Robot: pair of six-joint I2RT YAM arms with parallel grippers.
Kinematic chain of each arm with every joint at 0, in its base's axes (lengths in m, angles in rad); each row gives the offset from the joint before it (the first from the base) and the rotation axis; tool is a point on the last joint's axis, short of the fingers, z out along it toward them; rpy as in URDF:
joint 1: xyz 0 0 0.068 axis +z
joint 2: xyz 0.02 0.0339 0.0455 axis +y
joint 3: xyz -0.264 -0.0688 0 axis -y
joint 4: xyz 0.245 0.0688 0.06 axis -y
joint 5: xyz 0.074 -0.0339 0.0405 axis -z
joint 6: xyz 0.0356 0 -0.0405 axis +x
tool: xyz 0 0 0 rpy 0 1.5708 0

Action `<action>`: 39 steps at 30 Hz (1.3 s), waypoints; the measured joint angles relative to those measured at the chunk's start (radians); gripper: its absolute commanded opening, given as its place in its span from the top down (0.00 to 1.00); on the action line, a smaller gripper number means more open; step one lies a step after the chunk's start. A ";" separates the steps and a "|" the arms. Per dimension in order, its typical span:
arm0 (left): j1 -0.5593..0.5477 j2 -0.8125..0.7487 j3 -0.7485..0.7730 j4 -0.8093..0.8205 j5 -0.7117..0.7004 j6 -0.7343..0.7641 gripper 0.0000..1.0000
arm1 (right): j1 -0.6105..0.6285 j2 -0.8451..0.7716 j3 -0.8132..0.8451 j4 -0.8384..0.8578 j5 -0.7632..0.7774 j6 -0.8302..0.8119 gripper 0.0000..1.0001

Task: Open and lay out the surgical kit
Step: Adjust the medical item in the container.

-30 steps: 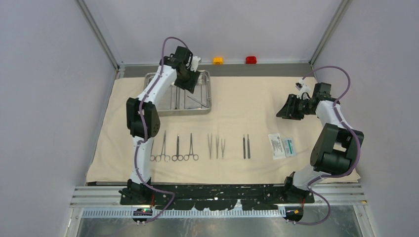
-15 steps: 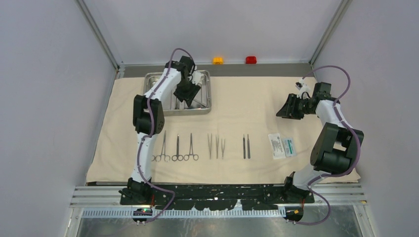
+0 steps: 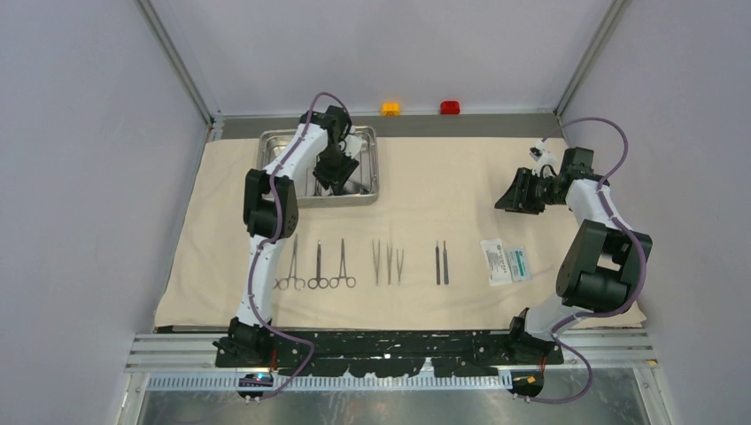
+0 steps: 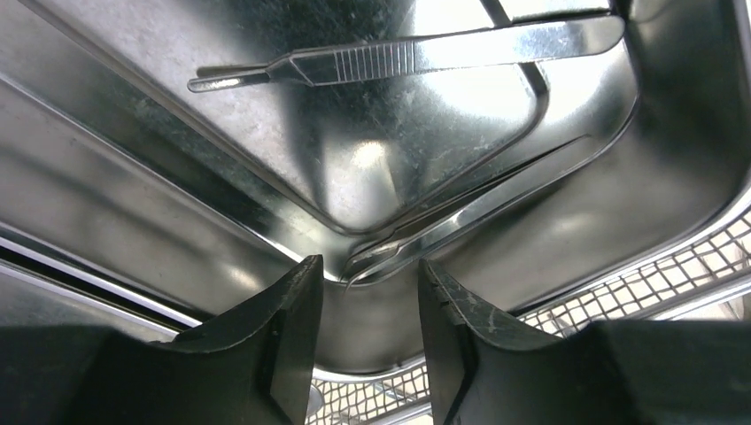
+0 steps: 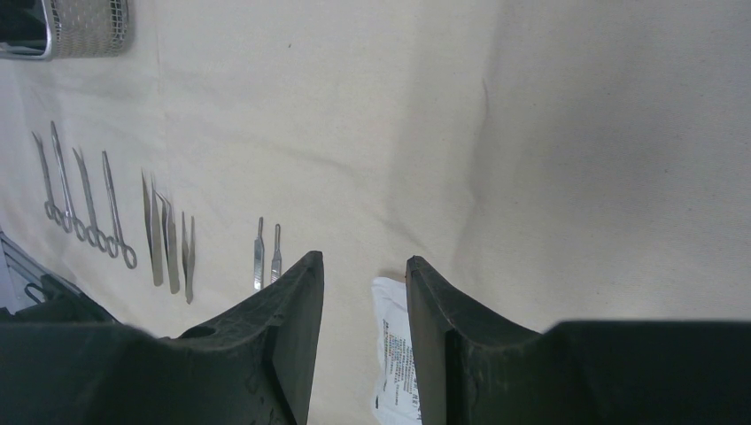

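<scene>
The beige cloth wrap (image 3: 443, 177) lies spread flat. At its far left stands the steel tray (image 3: 354, 200). My left gripper (image 3: 336, 177) reaches down into the tray's right compartment, open and holding nothing. In the left wrist view the left gripper (image 4: 367, 266) frames the tip of a slim metal tool (image 4: 460, 221) lying along the tray wall. A thin straight tool (image 4: 407, 60) lies farther in. On the cloth lie ring-handled forceps (image 3: 317, 266), tweezers (image 3: 388, 262), two thin tools (image 3: 441, 263) and the white-and-green packet (image 3: 506, 262). My right gripper (image 3: 514, 197) hovers open over the cloth.
An orange button (image 3: 390, 108) and a red button (image 3: 450, 107) sit on the ledge behind the cloth. Wire mesh (image 4: 691, 266) shows beside the tray wall. Grey walls close in both sides. The packet (image 5: 394, 354) shows just below the right gripper (image 5: 365, 266).
My left gripper has come nearer and lower, from above the tray's right compartment down into it, with the jaws slightly narrower. The right arm has not moved.
</scene>
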 measured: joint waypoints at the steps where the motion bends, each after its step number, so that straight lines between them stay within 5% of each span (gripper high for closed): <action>1: 0.000 0.000 0.002 -0.008 0.000 0.005 0.57 | 0.000 0.000 0.000 0.000 0.000 0.000 0.55; 20: 0.000 0.077 0.071 -0.067 -0.030 0.022 0.71 | 0.000 0.000 0.000 0.000 0.000 0.000 0.55; 39: 0.008 0.028 -0.008 0.154 -0.035 -0.120 0.77 | 0.000 0.005 0.000 -0.001 0.001 0.000 0.55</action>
